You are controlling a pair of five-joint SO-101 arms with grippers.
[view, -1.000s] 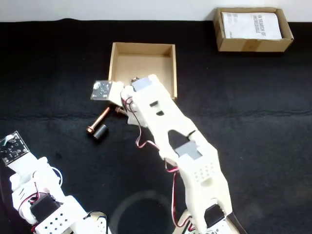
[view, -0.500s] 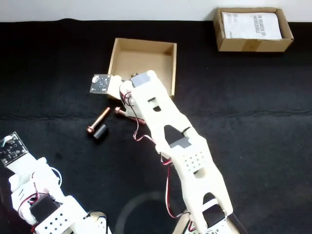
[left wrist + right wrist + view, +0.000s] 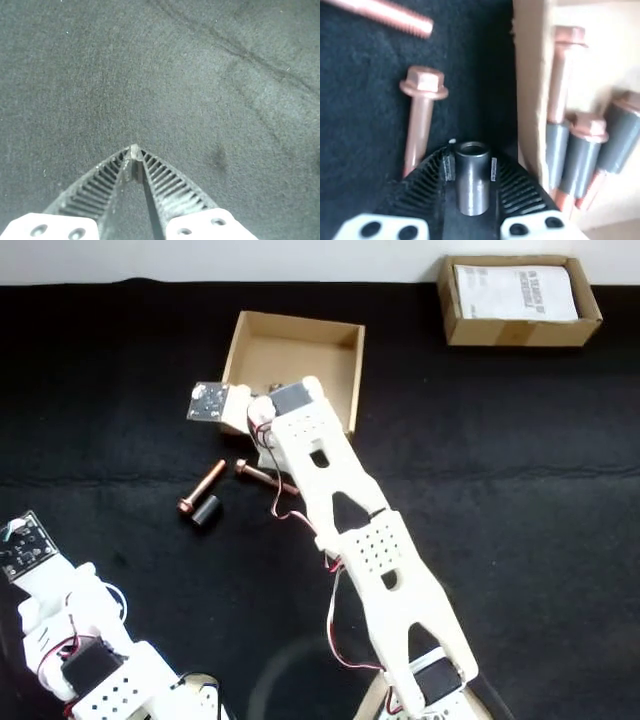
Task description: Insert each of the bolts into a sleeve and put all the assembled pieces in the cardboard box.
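Right gripper [image 3: 470,159]: pinching a dark sleeve [image 3: 471,182] between both jaws, open bore pointing away from the wrist. Positioned outside the cardboard box [image 3: 290,352], just beside its wall, at the corner facing the arms.

Left gripper [image 3: 134,152]: jaws pressed together, tips touching, nothing between them. Located over the black mat [image 3: 225,75], well apart from the cardboard box.

Inside the cardboard box: three assembled pieces [image 3: 582,150], each a copper bolt seated in a grey sleeve, lying side by side against the wall nearest the right gripper.

Outside the cardboard box, on the mat:
- one bolt [image 3: 421,112], just beside the held sleeve, not touching the box wall;
- second bolt [image 3: 203,487], farther from the box;
- loose sleeve [image 3: 206,510], touching or nearly touching the second bolt's head.

Smaller carton [image 3: 520,300]: well apart from the cardboard box, holding a printed sheet.
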